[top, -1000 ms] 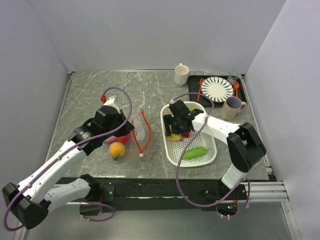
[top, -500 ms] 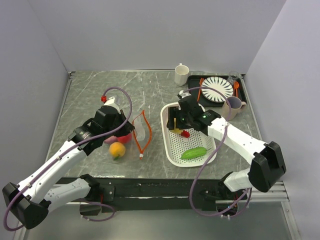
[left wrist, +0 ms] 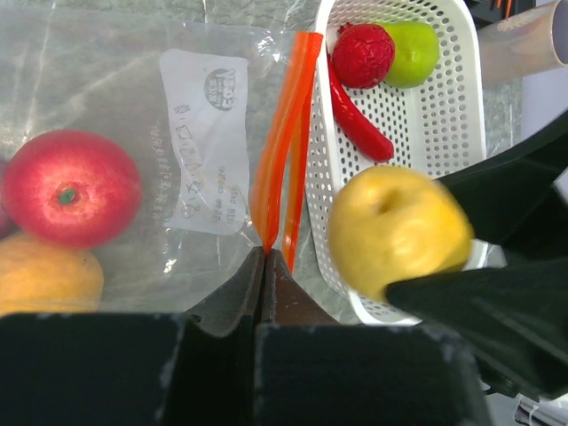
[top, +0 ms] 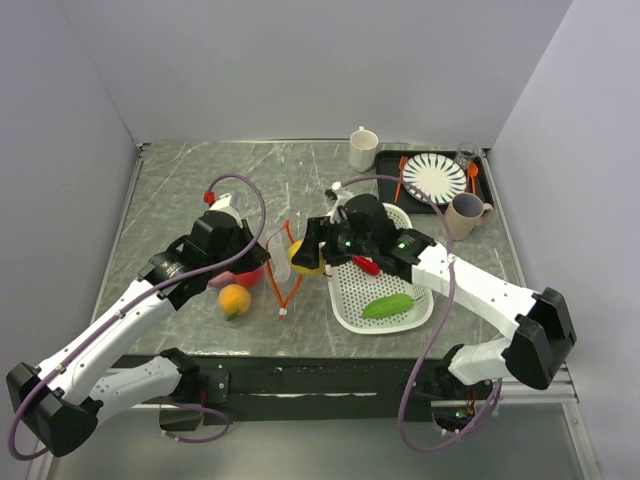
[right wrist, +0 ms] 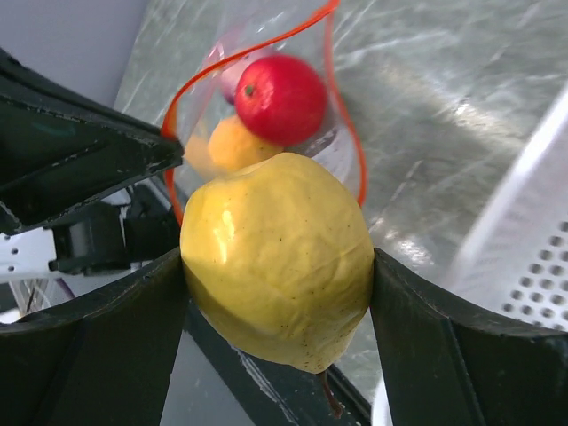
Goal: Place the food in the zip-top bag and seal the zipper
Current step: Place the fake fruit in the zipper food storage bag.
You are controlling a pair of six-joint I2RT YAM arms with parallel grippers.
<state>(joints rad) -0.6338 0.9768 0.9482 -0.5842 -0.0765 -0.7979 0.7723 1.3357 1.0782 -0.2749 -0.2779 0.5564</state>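
The clear zip-top bag [top: 268,262] lies left of the white basket [top: 345,316], its mouth held open. My left gripper [top: 258,254] is shut on one side of the orange-red zipper [left wrist: 282,142], pinching it at the jaw tips [left wrist: 264,259]. A red ball [left wrist: 71,200] and an orange ball [left wrist: 43,277] sit inside the bag [right wrist: 266,53]. My right gripper [top: 305,256] is shut on a yellow pear [right wrist: 275,257], holding it right in front of the bag's mouth. In the basket [left wrist: 444,133] lie a red chilli [left wrist: 359,124], a red ball [left wrist: 362,53], a green ball [left wrist: 414,51] and a cucumber [top: 388,306].
At the back right a black tray carries a striped plate [top: 434,177] and orange cutlery [top: 401,172]. A white mug [top: 363,148] stands left of it and a mauve mug [top: 462,215] in front. Walls close in the table on three sides.
My right gripper has lifted the yellow pear out of the basket and carried it left to the bag's mouth. The left arm has stayed put, still pinching the zipper.
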